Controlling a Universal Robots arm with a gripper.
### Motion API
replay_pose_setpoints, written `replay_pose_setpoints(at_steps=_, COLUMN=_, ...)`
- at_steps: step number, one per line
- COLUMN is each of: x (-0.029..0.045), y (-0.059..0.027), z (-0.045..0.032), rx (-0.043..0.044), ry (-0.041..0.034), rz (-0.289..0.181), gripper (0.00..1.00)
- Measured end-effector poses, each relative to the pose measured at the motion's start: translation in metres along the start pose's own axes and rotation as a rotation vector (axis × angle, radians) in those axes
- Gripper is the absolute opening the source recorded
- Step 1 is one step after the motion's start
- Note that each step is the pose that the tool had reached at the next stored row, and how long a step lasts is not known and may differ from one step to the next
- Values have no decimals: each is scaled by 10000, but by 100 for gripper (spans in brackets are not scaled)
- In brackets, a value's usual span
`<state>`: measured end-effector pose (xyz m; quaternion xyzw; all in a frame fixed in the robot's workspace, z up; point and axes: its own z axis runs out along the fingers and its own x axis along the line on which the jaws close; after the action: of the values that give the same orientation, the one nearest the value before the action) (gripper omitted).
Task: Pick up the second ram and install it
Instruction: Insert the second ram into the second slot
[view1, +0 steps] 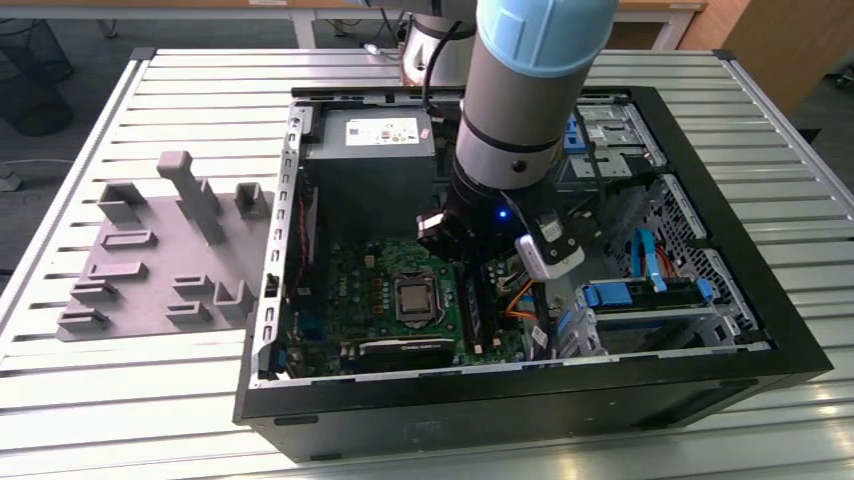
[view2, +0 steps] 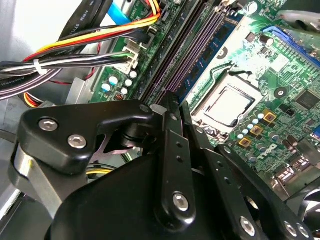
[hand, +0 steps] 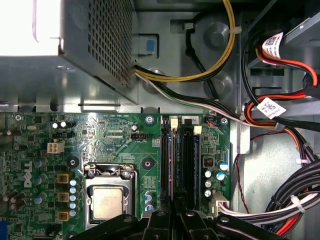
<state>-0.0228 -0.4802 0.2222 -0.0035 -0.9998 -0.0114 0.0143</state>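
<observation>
Where the ram sits: the second ram (hand: 173, 165) stands on edge in the slots of the motherboard (hand: 115, 135), you see in the first wrist view.
Look: thin dark strip with a purplish top edge; chips and label hidden.
Gripper (hand: 175, 220): drawn narrow over the stick's near end.
Unclear: you cannot tell whether it clamps the stick.
</observation>
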Motion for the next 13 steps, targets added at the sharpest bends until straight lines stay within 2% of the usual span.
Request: replay_pose_setpoints(at_steps=13, x=-19, y=-10, z=29, rx=0, ry=-1, rz=43, gripper=14)
